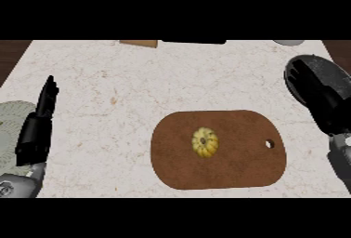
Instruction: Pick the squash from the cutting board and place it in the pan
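Note:
A small yellow ribbed squash (205, 142) lies near the middle of the brown cutting board (233, 172), which has a hole at its right end. The dark round pan (316, 74) sits at the counter's right edge, beyond the board. My right hand (332, 118) comes up from the lower right, black against the pan's near side, and its outline merges with the pan. It is well to the right of the squash and apart from it. My left hand (37, 125) rests open at the far left, fingers pointing up, holding nothing.
A pale grey-green round thing (12, 132) lies at the left edge under my left arm. Along the counter's far edge are a tan object (139, 43), a black object (194, 42) and a grey object (289, 42). Pale marble counter stretches between my left hand and the board.

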Robot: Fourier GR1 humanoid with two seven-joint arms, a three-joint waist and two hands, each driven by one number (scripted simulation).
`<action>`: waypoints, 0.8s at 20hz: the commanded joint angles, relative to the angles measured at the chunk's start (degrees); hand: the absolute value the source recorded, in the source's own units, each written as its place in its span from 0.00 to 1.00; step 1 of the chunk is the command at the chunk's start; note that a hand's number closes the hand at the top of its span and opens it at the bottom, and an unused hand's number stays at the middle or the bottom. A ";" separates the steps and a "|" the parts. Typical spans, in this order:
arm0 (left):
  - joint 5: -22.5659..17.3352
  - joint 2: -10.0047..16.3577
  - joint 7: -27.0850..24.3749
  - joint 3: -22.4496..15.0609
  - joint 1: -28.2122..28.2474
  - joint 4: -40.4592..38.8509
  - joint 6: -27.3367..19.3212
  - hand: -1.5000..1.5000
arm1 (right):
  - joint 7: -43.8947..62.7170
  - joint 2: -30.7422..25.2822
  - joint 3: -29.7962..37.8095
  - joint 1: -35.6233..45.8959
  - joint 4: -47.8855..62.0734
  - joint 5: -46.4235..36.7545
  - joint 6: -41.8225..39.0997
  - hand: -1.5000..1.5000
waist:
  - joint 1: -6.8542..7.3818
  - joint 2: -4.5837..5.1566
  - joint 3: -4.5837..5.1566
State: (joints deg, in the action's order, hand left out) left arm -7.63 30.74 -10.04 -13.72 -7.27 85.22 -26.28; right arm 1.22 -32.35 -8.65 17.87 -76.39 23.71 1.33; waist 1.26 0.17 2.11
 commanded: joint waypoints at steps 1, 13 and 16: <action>-2.16 -1.15 1.36 1.15 -0.02 0.45 1.34 0.50 | 3.95 -1.98 -4.33 2.85 -1.31 -2.33 -5.31 1.00 | -0.48 -0.16 -2.06; -11.69 -3.06 10.54 3.17 -4.93 -0.06 8.02 0.50 | 0.11 -6.83 -21.37 13.65 -14.08 -31.31 -4.52 0.00 | -1.91 -0.75 -2.09; -10.63 -5.70 5.52 3.08 -2.90 -4.37 8.48 0.50 | 7.09 -10.46 -20.01 17.08 -20.31 -30.85 -10.49 0.00 | -1.83 -0.42 -2.00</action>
State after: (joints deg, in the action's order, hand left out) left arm -17.73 26.19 -1.87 -11.79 -11.34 83.44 -19.00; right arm 5.10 -38.93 -29.66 31.66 -91.06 -4.22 -6.43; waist -0.24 -0.31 0.12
